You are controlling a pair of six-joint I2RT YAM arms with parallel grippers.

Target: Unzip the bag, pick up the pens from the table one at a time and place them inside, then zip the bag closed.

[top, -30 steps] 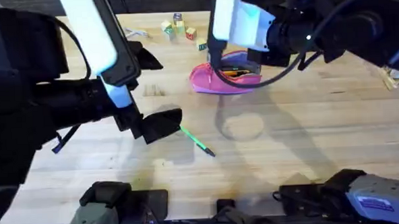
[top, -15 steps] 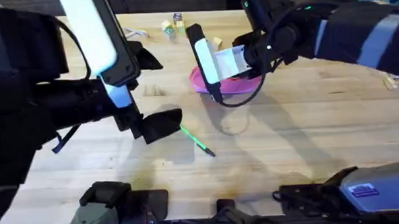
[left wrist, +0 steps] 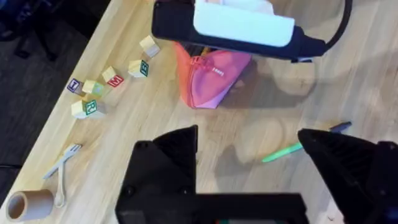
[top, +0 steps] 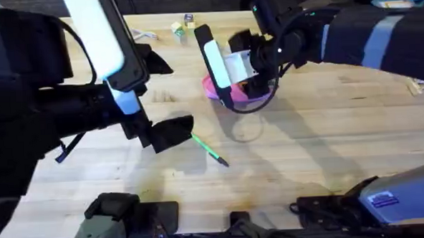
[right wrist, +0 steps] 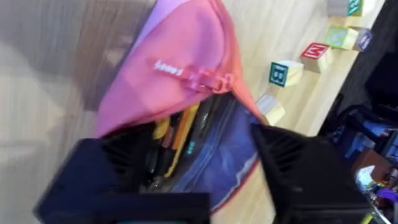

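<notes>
The right arm reaches in from the desk's right side across the middle toward the far edge, its wrist bent down so the right gripper [right wrist: 205, 168] hangs directly over the open mouth of the pink bag [top: 229, 93]. Its black fingers [right wrist: 298, 168] stand wide apart, straddling the opening and gripping nothing. Inside the bag, against the purple-blue lining [right wrist: 224, 152], lie yellow and orange pens with a darker one beside them; the zipper pull [right wrist: 208, 79] rests at the closed end. The left arm stretches from the desk's left side toward the middle, tilted downward, with the left gripper [left wrist: 249, 158] spread wide and empty well above the desk [top: 328, 142]. The green pen [top: 210, 151] lies flat on the desk just beside that gripper, well short of the bag. Lettered wooden blocks [left wrist: 102, 87] sit near the far edge.
</notes>
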